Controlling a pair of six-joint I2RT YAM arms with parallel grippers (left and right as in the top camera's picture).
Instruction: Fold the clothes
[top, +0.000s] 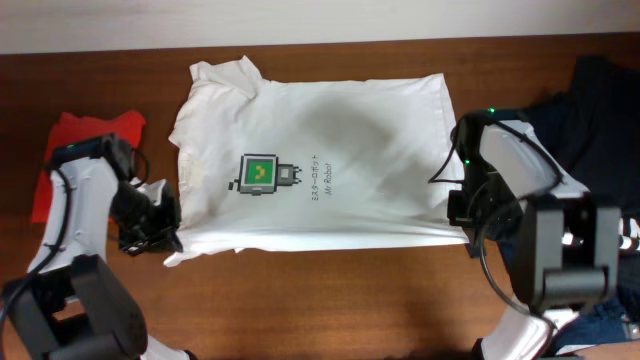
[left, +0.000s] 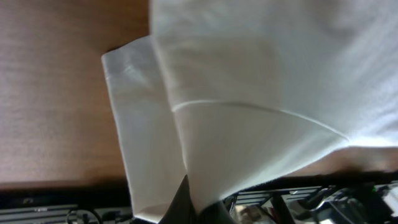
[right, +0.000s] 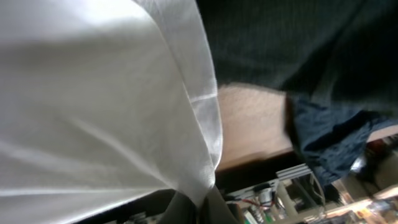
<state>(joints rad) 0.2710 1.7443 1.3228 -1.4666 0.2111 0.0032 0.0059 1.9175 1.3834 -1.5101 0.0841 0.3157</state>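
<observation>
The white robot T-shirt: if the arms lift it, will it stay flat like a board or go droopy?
Probably droopy: the white T-shirt creases and folds softly where the jaws pinch its lower corners. It looks thin, so likely light. It should not roll or break, but might slide across the smooth wooden table.

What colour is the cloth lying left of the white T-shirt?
Red. The cloth beside the T-shirt shows best in the overhead view.

Dark clothes (top: 598, 85) are cut off by the right edge
</observation>
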